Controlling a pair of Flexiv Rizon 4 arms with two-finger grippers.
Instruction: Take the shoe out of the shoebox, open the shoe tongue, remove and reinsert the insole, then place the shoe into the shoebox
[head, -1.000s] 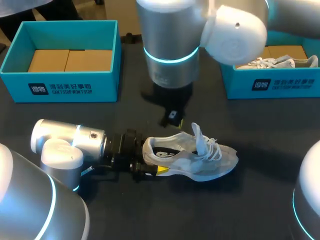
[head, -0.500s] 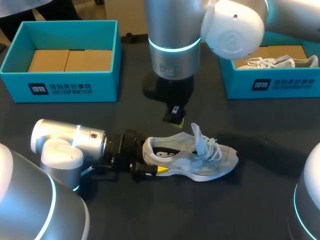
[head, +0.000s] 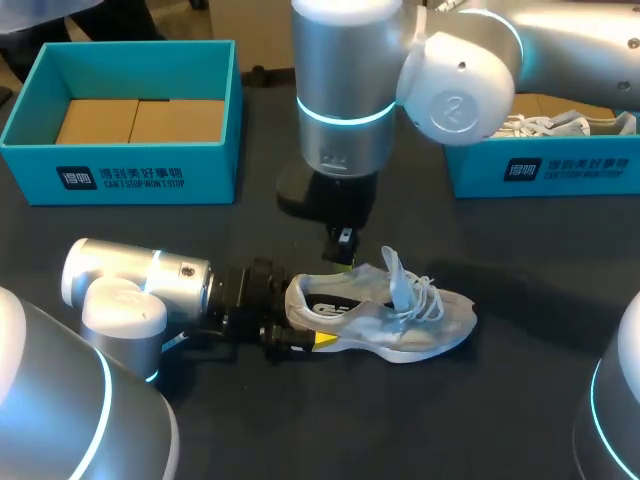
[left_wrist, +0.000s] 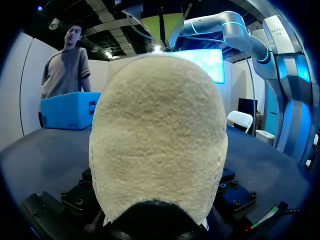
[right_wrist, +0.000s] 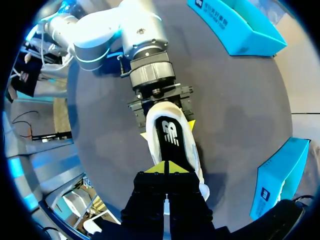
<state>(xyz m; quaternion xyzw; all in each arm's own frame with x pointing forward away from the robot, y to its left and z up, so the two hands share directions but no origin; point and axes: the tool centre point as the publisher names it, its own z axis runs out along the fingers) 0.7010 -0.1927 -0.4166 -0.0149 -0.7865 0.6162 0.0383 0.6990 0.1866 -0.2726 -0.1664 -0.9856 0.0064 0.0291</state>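
The shoe (head: 385, 315) between the fingers of the left gripper (right_wrist: 167, 129) is of pale cloth: a fine mesh under a thin, half-transparent layer, with soft cord laces (head: 425, 295). Its heel (left_wrist: 157, 140) looks rough and woolly, almost like a towel. The insole (right_wrist: 169, 134) inside is black and smooth. The left arm (head: 130, 285) and the right arm (head: 345, 90) have smooth silver shells with a soft shine. The left gripper's body is matt black with small screws. The tips of the right gripper (right_wrist: 165, 167) look like smooth yellow plastic. The table (head: 300, 430) under both grippers is dark and matt. The shoebox (head: 130, 170) far beside the right gripper is matt blue cardboard, with plain brown card inside.
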